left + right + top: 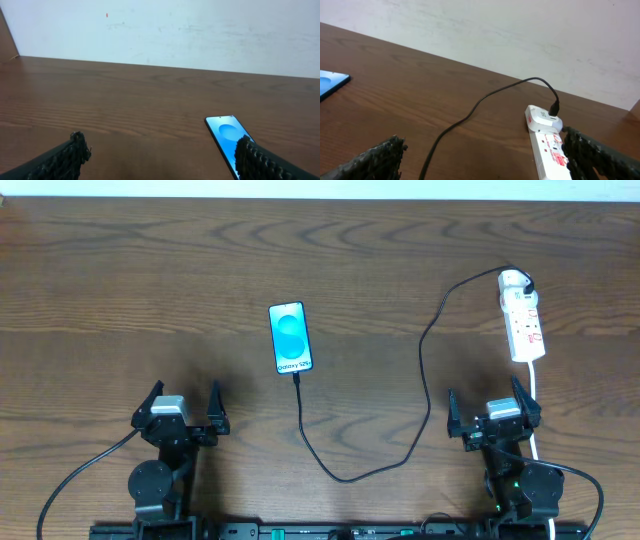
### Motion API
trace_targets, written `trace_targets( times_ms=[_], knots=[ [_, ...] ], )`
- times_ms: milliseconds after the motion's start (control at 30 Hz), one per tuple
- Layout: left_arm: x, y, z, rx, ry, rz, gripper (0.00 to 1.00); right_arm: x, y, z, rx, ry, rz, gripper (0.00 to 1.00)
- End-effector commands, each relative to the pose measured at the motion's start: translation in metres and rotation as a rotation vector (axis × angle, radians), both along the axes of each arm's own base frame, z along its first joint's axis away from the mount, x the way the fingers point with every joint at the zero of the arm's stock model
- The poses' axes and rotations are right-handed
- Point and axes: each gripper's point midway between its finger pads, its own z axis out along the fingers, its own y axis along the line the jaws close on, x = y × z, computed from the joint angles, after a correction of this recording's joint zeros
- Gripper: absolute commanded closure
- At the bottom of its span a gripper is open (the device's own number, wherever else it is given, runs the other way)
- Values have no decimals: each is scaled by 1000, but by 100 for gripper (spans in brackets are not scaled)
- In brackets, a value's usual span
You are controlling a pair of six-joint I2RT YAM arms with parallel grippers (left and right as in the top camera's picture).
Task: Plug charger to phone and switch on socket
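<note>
Overhead only: charger (350,470) tip at phone (291,338), beyond either wrist view; left tool (184,396) and right tool (487,394) spread.

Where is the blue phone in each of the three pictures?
Overhead: the phone lies near the middle of the table, slightly left.
Left wrist: phone at lower right, its near end hidden.
Right wrist: only its blue corner, at the left edge.
Shared landmark: the table's far edge against the white wall.
</note>
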Motion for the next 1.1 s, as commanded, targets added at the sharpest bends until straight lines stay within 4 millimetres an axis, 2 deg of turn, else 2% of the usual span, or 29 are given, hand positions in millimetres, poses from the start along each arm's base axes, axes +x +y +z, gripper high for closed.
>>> trace_targets(
  times_ms=[0, 1067],
  knots=[
    [-1, -2, -14, 5, 48, -11, 5, 0, 2, -1, 10, 0, 5, 1],
    [-1, -2, -16, 4, 58, -11, 5, 0, 2, -1, 10, 0, 6, 1]
  ],
)
